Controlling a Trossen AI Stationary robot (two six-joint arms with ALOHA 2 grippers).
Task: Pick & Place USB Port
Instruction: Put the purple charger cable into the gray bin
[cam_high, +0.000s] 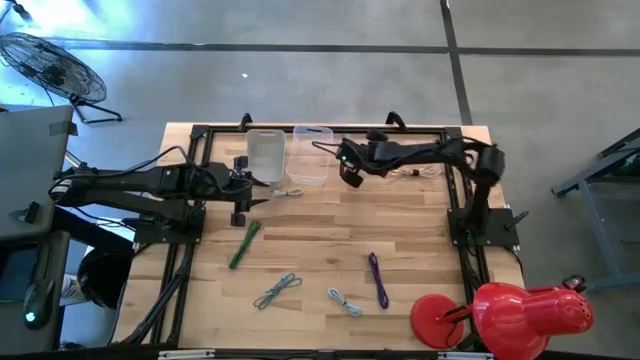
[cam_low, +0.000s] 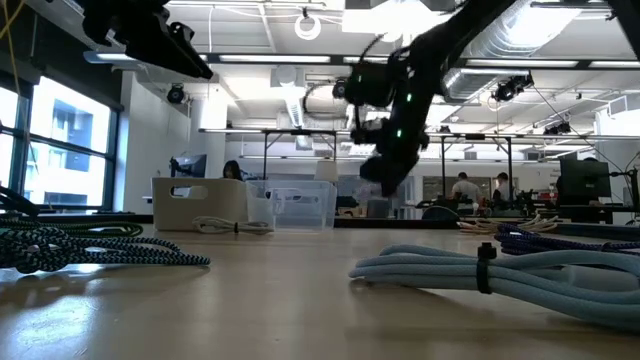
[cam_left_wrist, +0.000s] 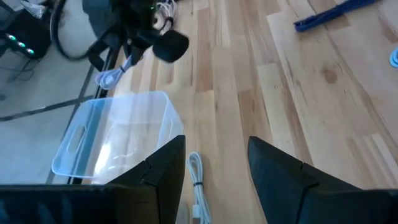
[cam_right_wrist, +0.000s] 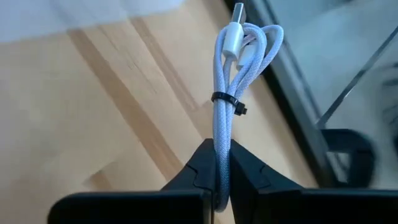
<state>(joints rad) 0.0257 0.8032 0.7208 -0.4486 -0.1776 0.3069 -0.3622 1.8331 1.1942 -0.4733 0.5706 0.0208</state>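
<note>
Right wrist view: the right hand is clamped on a bundled white USB cable, which is bound by a dark tie and stands up from between the fingers, its plug at the top. High view: this hand is held above the back of the bench, just beside the clear bin. A second, frosted bin stands touching the clear one. The left hand hovers near the frosted bin with its fingers apart and empty; another white cable lies on the bench just beyond them. Loose on the bench are a green cable, a purple cable and 2 pale blue cables. No brand, label or writing can be read on any item.
</note>
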